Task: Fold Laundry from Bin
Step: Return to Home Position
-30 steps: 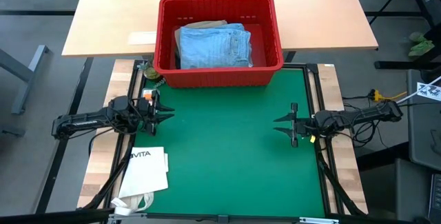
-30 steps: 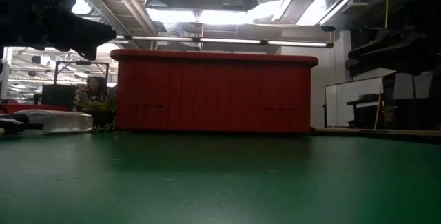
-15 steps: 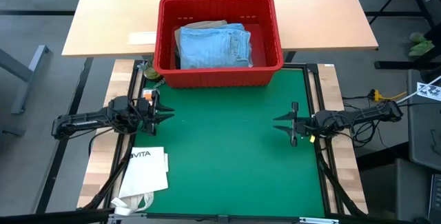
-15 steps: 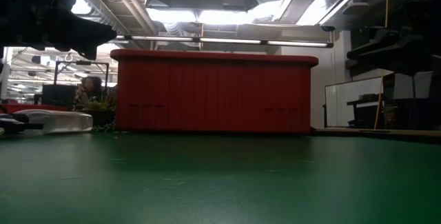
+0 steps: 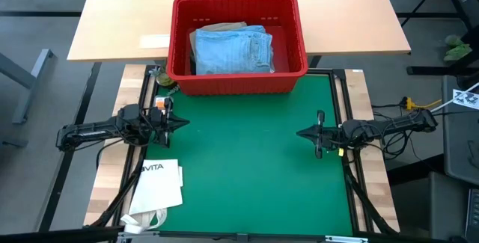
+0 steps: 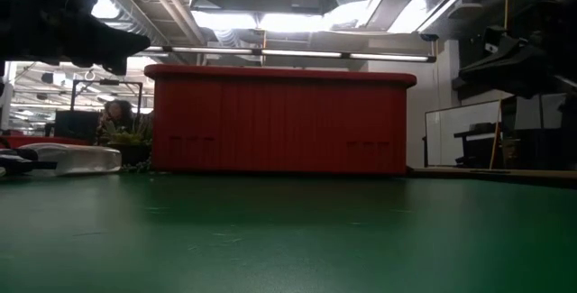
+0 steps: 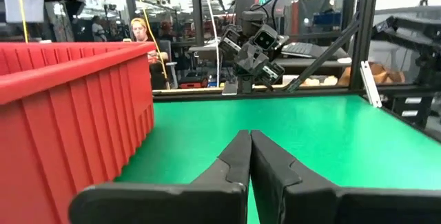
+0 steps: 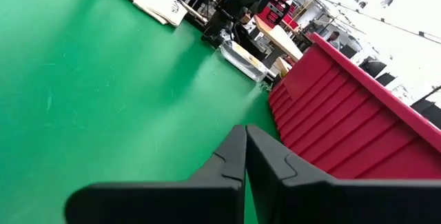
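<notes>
The red bin [image 5: 238, 45] stands at the far edge of the green mat [image 5: 251, 168], its base partly on the wooden table behind. Inside lies the laundry: light blue jeans [image 5: 233, 50] on top, with a khaki-tan garment [image 5: 221, 28] showing beyond them. My left gripper [image 5: 184, 121] hovers shut over the mat's left side; its fingers [image 7: 249, 148] meet with nothing between them. My right gripper [image 5: 299, 132] hovers shut over the mat's right side, fingers [image 8: 244, 141] pressed together, rolled to one side.
A white paper bag printed "VITA" [image 5: 159, 185] lies at the mat's near left corner. A small clear item [image 5: 165, 82] sits by the bin's left near corner. The mat's middle [image 5: 247, 161] is bare green. People show in the room beyond [image 7: 141, 31].
Both grippers have shut from open, each staying in place above the mat. My right gripper has also rolled a little about its own axis. The bin and laundry have not moved.
</notes>
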Available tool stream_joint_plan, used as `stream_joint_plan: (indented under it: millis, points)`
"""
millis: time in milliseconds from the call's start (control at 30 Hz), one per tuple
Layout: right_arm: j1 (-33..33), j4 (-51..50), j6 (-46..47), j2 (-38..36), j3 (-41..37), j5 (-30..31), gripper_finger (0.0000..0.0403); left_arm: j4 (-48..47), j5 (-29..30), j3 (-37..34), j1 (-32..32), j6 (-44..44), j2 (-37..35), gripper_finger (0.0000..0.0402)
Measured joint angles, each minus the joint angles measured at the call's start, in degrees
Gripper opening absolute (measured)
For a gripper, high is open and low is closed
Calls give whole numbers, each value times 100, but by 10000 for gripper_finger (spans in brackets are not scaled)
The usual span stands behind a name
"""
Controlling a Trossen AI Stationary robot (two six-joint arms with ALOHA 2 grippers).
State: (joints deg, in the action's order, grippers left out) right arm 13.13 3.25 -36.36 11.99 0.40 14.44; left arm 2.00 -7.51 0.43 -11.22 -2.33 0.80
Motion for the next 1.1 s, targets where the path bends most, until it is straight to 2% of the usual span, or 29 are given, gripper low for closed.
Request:
stream_joint_plan:
  millis: [133, 300, 1100]
  points:
    - [0, -2, -57, 0, 0, -2, 18, 0, 0, 0, 0, -267, 0, 1]
    - [0, -4, -61, 0, 0, -4, 6, -2, 0, 0, 0, -384, 0, 1]
    - [0, -7, -6, 0, 0, -11, 24, 3, 97, 0, 1, -387, 0, 1]
